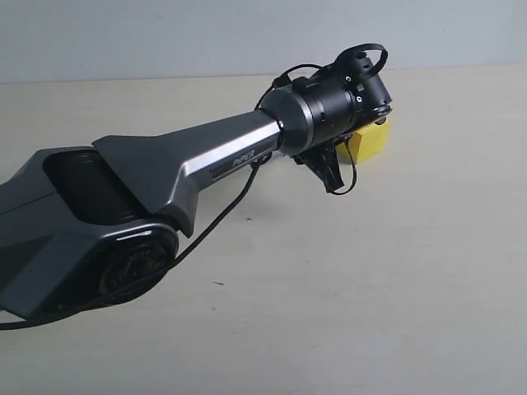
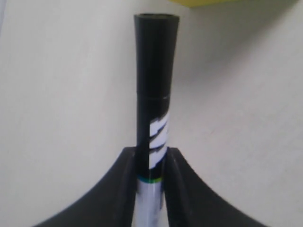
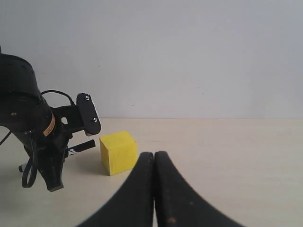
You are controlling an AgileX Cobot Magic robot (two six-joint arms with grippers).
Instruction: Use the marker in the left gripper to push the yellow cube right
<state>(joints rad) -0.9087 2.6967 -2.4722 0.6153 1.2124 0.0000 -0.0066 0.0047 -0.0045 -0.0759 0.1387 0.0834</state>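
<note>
- While the left tool point(image 2: 151, 152) is clamping the marker point(image 2: 155, 71), its two black fingers point(image 2: 127, 163) are pressing on either side of the barrel, just behind the white lettering.
- The marker's black cap is sticking straight out ahead of the fingers, and its white barrel is running back between them.
- The yellow cube point(image 1: 372, 141) is sitting flat on the pale worktop point(image 1: 370, 288), in the far right part of the scene, just past the wrist of the left arm point(image 1: 206, 164).
- In the exterior view the arm's wrist is covering the cube's left side, so only the right faces are showing.
- In the right wrist view the marker's black end is pointing at the cube's left face and sitting just beside it; whether the two are touching I cannot tell.
- In the left wrist view only a yellow edge of the cube is showing, beyond the cap's end and a little to one side.
- The right tool point(image 3: 154, 157) is held up well away from the cube and the marker, with its two fingers pressed together on nothing.
- A black cable point(image 1: 222, 214) is trailing along the left arm down toward its base.
- A plain pale wall point(image 3: 189, 47) is standing behind the far edge of the worktop.
</note>
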